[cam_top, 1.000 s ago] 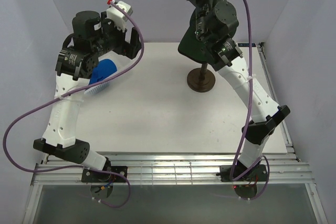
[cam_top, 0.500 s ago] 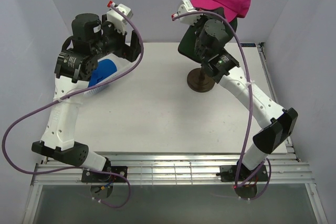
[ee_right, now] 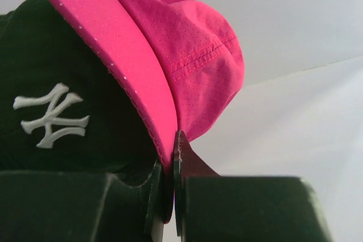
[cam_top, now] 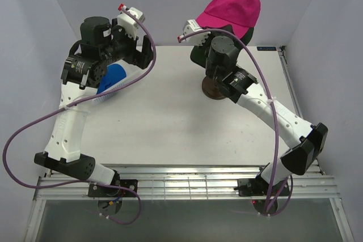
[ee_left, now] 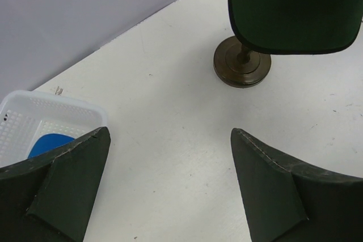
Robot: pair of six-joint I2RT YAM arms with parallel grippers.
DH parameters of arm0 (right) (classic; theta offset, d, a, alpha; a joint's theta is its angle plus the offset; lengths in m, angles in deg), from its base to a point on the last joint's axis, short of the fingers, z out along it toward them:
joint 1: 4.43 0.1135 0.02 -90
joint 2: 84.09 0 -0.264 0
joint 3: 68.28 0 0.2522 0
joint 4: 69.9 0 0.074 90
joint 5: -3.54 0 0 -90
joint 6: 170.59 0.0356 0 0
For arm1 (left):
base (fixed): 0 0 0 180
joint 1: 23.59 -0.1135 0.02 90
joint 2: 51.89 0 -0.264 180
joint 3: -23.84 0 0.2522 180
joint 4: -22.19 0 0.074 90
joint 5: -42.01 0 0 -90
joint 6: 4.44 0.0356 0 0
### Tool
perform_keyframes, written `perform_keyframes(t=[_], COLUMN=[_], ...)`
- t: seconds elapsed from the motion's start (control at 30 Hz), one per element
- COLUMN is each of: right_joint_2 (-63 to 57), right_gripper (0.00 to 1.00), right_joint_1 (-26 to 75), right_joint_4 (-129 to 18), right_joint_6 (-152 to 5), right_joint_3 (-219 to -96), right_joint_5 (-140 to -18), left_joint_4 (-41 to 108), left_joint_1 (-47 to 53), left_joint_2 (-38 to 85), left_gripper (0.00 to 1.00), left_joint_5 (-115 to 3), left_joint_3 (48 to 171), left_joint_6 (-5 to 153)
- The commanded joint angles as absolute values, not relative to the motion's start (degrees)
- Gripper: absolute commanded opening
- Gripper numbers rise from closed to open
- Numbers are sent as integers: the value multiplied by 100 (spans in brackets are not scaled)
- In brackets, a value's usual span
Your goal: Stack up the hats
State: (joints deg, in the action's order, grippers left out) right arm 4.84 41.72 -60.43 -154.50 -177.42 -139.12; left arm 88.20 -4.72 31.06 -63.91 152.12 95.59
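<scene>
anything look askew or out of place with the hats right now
The magenta cap is askew: the right tool pinches its brim, and it hangs tilted over the dark green cap and does not look seated on it. The blue cap lies apart in the white basket. No damage shows.

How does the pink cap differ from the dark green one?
The magenta cap is plain; the dark green cap carries a white NY logo. The magenta cap is pinched by its brim in the right gripper; the dark green cap sits atop the stand, ungripped. Both are brimmed fabric caps.
</scene>
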Motion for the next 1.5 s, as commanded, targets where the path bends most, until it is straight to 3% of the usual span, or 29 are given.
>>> perform_keyframes(t=[0.0,0.17,0.3,0.5,0.7,0.87,1.17,1.47], right_joint_2=[284,213,161,-111,-261,-279,-551,-1025], right_gripper=[8,8,8,8,8,8,8,8], right_joint_1=[4251,4242,4242,4259,4294,4374,4374,4417], right_joint_4=[-5842,-6247,-6404,-7492,-7346,-7450,-7215,-6818], right_joint_6=[-15301,-15529,-15616,-16381,-16452,-16654,-16628,-16785], right_joint_3=[-17355,-17256,-17319,-16827,-16792,-16519,-16002,-15350], right_joint_5=[-14095,-14200,-14157,-14183,-14087,-14033,-13867,-13340], left_joint_4=[8772,8456,7808,7042,6840,5917,5283,5160], left_joint_1=[-487,-487,-426,-92,-22,347,550,559], left_joint_2=[2861,2940,3247,3529,4153,4118,4680,4900], left_gripper=[98,96,77,73,68,75,82,80], left_joint_5=[-6478,-7030,-8593,-9176,-10116,-10073,-9915,-9624], left_joint_3=[15133,14818,14037,13402,13490,12910,13524,14008], left_joint_6=[9550,9488,9287,9681,9462,9357,8600,8179])
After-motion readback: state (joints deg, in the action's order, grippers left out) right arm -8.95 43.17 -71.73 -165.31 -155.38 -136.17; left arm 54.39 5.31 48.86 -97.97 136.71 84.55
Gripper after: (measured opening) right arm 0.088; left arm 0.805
